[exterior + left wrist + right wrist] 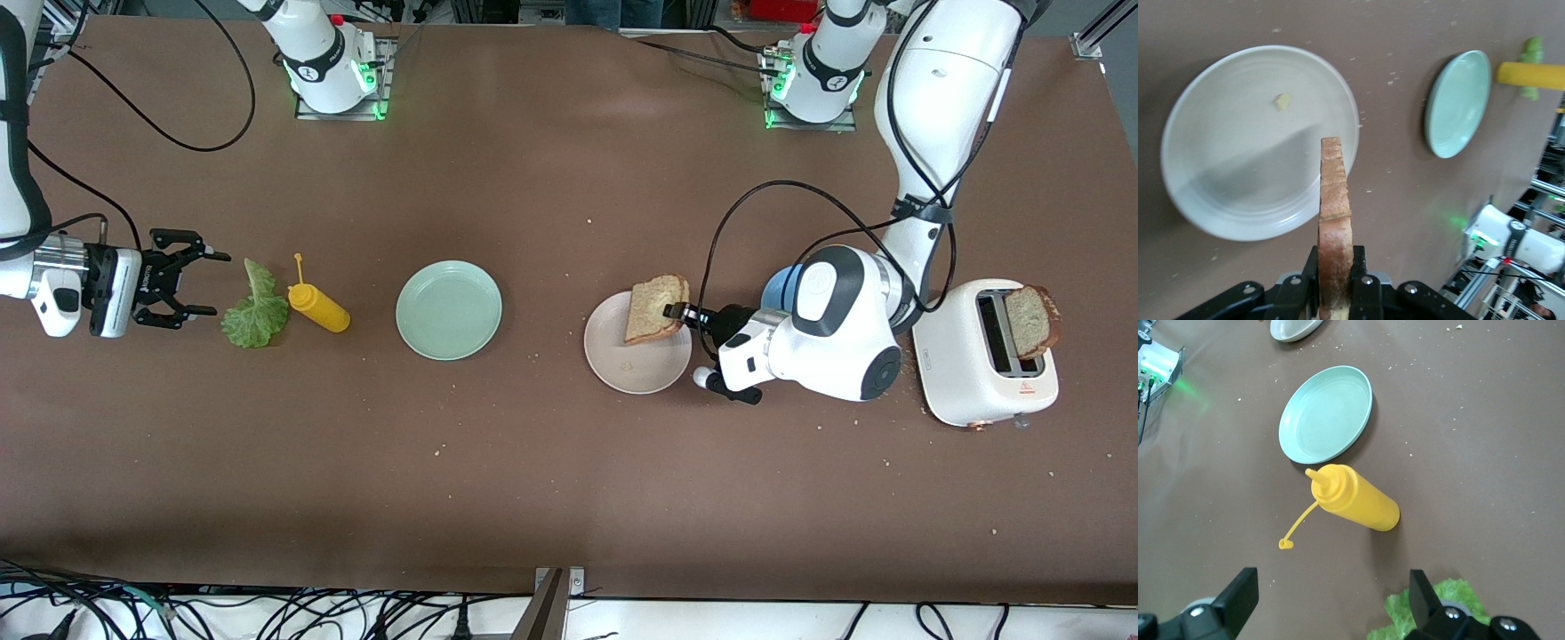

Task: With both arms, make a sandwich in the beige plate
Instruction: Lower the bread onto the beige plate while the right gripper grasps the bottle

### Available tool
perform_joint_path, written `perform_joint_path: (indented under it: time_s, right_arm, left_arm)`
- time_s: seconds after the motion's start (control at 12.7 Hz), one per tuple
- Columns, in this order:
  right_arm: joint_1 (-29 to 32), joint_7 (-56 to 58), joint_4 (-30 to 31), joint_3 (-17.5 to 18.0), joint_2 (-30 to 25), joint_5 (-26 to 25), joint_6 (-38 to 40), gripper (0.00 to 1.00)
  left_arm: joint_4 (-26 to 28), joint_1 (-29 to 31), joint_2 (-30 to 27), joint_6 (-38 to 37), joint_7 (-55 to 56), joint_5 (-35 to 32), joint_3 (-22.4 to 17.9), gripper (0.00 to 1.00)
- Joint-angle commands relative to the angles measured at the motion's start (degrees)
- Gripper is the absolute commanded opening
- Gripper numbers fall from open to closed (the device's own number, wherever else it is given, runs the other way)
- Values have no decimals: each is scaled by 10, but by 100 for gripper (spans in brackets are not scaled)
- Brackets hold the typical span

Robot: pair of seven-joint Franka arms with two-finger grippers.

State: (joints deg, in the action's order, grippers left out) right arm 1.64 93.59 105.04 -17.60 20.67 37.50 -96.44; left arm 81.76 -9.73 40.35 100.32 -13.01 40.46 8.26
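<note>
Brown toast slice (657, 308) stands on edge, pinched in the left gripper (1335, 283) over the beige plate (622, 366); placing the first slice appears in hand, release next, while the right gripper (197, 284) waits wide open, empty, beside the lettuce leaf (255, 311).

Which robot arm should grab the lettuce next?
The right one, probably. Its gripper has its fingers wide open and sits right beside the lettuce leaf. The left gripper is busy: its fingers pinch a toast slice over the beige plate, toward the table's left-arm end.
</note>
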Motion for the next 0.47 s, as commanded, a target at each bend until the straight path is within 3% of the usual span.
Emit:
perform_joint_path:
  time_s: [0.0,0.39]
  right_arm:
    - [14,52,28,2,-7,34,-4,100]
    - [31,128,47,2,7,74,3,100]
  left_arm:
    - [-13,4,4,-6,-54,54,-4,20]
    - [2,20,36,-6,-131,108,-4,21]
